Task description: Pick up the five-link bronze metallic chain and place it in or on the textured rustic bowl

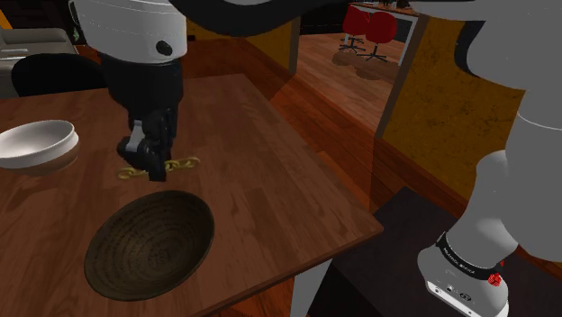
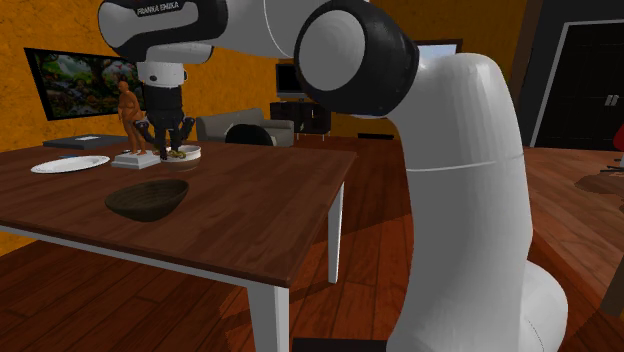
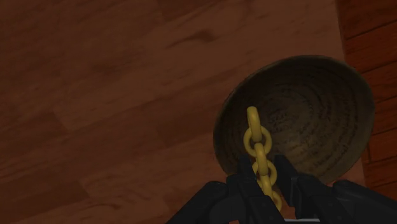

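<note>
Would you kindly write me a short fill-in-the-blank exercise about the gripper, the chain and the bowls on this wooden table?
1. The black two-finger gripper is shut on the golden-yellow link ____.
2. The dark brown ribbed bowl on the brown wooden table has ____ inside it.
3. In the shoulder view, the white round bowl lies nearest that view's ____ edge.
Missing words: chain; nothing; left.

Dim, warm light throughout; the wrist view is darkest, its wooden table (image 3: 95, 95) murky. The white arm (image 2: 460, 150) glows softly, perhaps top-lit.
</note>
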Controlling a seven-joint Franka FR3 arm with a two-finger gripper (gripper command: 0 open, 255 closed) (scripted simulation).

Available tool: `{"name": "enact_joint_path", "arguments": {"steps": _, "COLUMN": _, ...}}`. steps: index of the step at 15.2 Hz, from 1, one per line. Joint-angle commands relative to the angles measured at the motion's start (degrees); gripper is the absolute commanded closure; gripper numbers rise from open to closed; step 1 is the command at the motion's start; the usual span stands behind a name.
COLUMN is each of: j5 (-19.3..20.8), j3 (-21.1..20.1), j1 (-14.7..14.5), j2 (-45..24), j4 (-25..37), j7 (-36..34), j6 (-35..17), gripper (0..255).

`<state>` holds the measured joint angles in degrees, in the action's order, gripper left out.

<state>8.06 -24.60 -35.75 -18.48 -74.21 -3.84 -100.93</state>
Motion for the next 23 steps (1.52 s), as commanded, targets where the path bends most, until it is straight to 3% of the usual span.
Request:
{"name": "enact_joint_path", "arguments": {"steps": 1, "j5": 1.5, "j3": -0.5, "j1": -2.5, "j2": -2.4, "j4": 3.5, "j7": -2.6, "j6": 1.4, "gripper": 255}}
{"name": "enact_joint_path", "arguments": {"steps": 4, "j5": 3.4, "j3": -0.9, "j1": -5.9, "j2": -5.4, "j4": 7.8, "j7": -5.6, "j6": 3.0, "gripper": 255}}
{"name": "enact_joint_path", "arguments": {"steps": 18, "j5": 2.7, "j3": -0.7, "j1": -3.8, "j2": -3.1, "j4": -6.9, "j7": -6.1, "j6": -9.4, "gripper": 255}}
{"name": "enact_joint_path", "arguments": {"steps": 23, "j5": 2.7, "j3": -0.7, "j1": -3.8, "j2": -3.1, "j4": -6.9, "j7": -6.1, "j6": -9.4, "gripper": 255}}
